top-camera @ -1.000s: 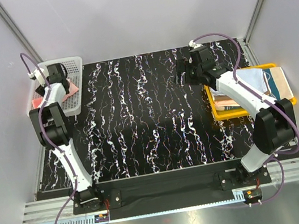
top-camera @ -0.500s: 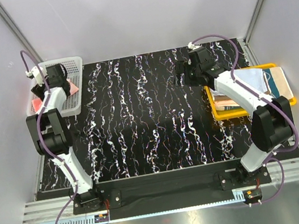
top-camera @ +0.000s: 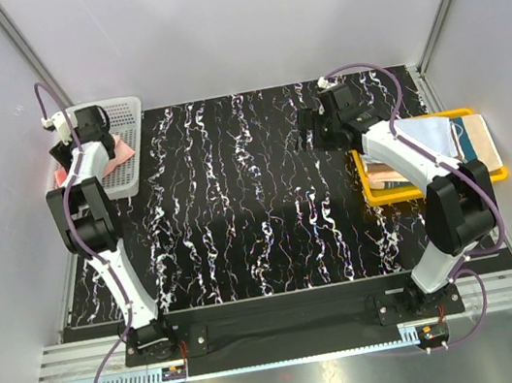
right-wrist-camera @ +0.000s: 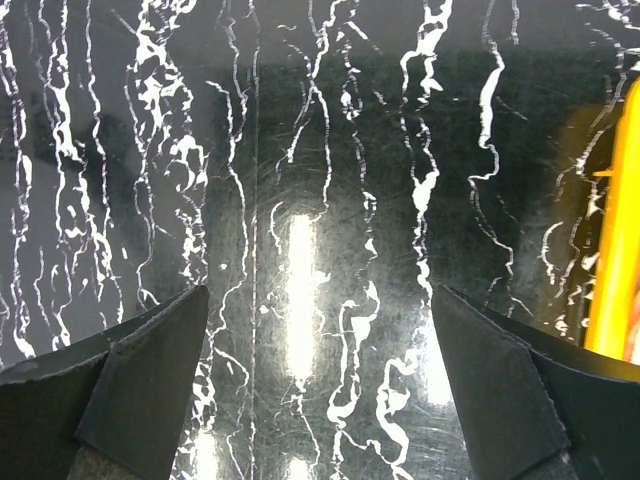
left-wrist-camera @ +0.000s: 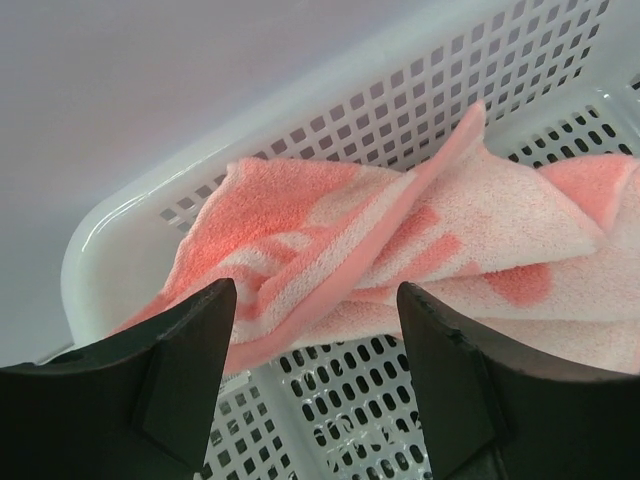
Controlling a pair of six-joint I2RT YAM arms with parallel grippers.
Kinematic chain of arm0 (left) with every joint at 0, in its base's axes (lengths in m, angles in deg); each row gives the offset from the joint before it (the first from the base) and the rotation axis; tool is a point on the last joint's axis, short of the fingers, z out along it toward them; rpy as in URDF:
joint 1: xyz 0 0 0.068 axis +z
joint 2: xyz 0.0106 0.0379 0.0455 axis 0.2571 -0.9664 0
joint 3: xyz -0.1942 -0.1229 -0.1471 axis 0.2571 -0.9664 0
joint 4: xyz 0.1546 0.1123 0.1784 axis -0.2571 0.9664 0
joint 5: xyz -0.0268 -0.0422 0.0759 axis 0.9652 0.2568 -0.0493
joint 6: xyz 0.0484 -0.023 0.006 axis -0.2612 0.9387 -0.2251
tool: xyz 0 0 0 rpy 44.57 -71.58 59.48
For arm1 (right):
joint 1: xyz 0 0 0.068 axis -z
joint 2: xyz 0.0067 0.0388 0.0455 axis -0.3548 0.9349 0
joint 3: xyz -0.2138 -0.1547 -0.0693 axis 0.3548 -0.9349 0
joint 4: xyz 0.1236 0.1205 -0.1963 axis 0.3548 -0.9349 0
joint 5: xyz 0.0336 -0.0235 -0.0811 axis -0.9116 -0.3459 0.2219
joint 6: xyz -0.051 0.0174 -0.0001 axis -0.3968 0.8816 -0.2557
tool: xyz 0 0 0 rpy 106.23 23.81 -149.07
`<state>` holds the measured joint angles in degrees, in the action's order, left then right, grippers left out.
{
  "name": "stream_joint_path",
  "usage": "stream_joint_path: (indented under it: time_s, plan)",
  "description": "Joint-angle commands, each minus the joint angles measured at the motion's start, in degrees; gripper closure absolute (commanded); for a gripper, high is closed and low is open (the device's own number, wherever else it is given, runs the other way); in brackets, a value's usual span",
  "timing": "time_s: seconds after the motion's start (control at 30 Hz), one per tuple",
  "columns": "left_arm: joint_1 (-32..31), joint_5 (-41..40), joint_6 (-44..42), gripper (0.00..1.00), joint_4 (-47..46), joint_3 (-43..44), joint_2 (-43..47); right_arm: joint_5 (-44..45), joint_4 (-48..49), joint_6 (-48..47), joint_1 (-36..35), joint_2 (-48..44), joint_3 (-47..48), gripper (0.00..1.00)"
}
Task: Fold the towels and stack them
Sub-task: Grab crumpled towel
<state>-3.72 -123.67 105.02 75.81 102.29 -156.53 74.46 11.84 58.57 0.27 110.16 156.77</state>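
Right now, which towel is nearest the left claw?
The coral pink towel in the white basket, under the left gripper; the other towels lie in the yellow tray.

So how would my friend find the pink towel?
At the far left corner of the black table sits a white mesh basket. The coral pink towel lies crumpled inside it, alone; the other towels are in the yellow tray on the right.

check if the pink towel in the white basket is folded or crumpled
Crumpled, not folded: the pink towel lies bunched in the white mesh basket, its layers overlapping unevenly and one edge ridged up.
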Motion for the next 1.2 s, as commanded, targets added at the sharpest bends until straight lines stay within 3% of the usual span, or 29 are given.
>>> stream_joint_path:
  time_s: [0.0,0.37,0.9,1.03,1.13,1.17]
  plan:
    - [0.7,0.0,0.0,0.29,5.1,6.7,-2.6,-1.9,1.4,0.0,-0.6,0.5,1.4,0.0]
    - [1.7,4.5,-0.1,0.31,14.8,15.8,-8.1,-3.5,1.8,0.3,-0.7,1.1,1.3,0.0]
    - [3.1,5.7,0.0,0.38,19.3,16.7,-8.9,-5.2,3.0,0.6,-0.7,1.0,0.2,0.0]
    - [3.5,5.8,-0.6,0.47,19.3,16.7,-9.0,-5.7,3.3,0.6,-0.7,1.0,-0.2,0.0]
    - [3.8,6.4,-1.2,0.64,19.2,16.4,-8.9,-5.8,3.3,0.6,-0.8,0.9,-0.5,0.0]
    - [3.7,6.4,-1.3,0.79,19.0,16.3,-8.7,-5.9,3.4,0.6,-0.8,0.8,-0.5,0.0]
